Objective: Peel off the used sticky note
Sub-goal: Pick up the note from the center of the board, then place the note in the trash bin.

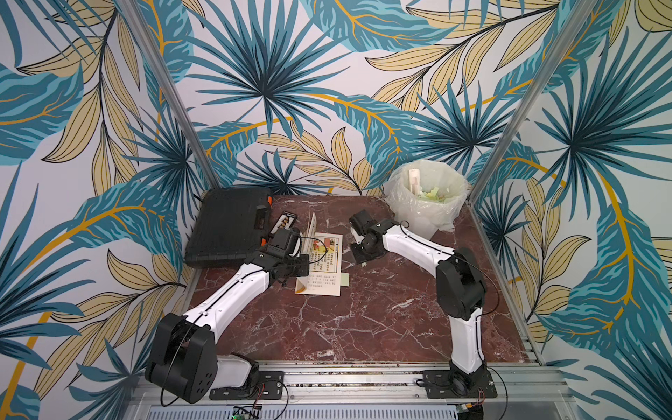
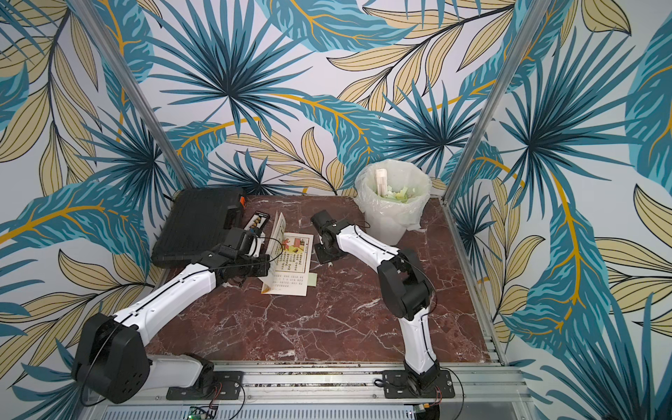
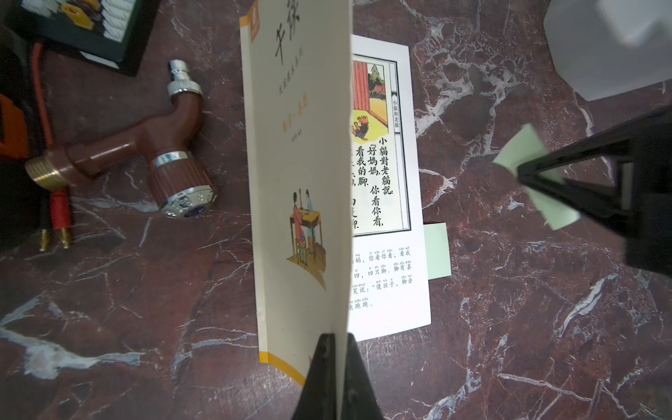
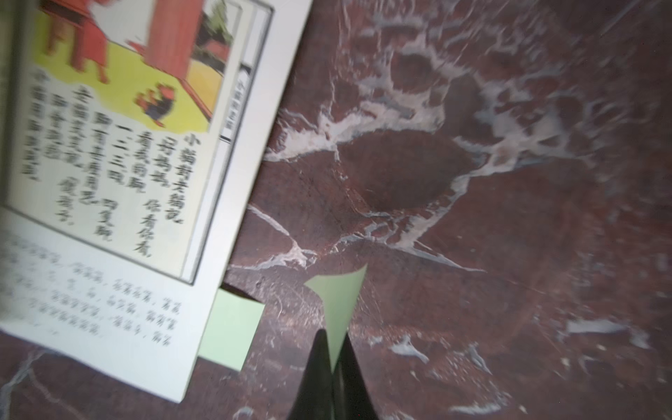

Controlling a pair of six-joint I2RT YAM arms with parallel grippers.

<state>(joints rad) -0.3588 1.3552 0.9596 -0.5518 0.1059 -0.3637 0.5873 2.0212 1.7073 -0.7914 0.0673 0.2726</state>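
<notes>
The right gripper [image 4: 334, 342] is pinched tight on the sticky note [image 4: 336, 298], its two dark jaws meeting at the lower centre of the right wrist frame with the paper sprouting up from between them. The note is pale green, blank on the face that shows, and curled – one corner flicks upward to a point. It hangs over bare marble table [image 4: 472, 218], apart from the page edge of the book [image 4: 120, 182] at the frame's left. The picture is soft there, so where the adhesive strip lies in the grip cannot be told. At the bottom centre of the left wrist frame, the left gripper [image 3: 336, 340] is clamped on the cover [image 3: 298, 163], holding it upright and off the printed page. A second green note [image 3: 436, 251] pokes out from under that page at centre right. With the peel apparently done, the sound move would be to carry the note away on a smooth arc, jaws kept shut, and let go only well over the lined bin [image 1: 400, 203] at the upper right of a top view – thin paper with glue on it tends to cling to a pad, so a slight shake on release may help.
</notes>
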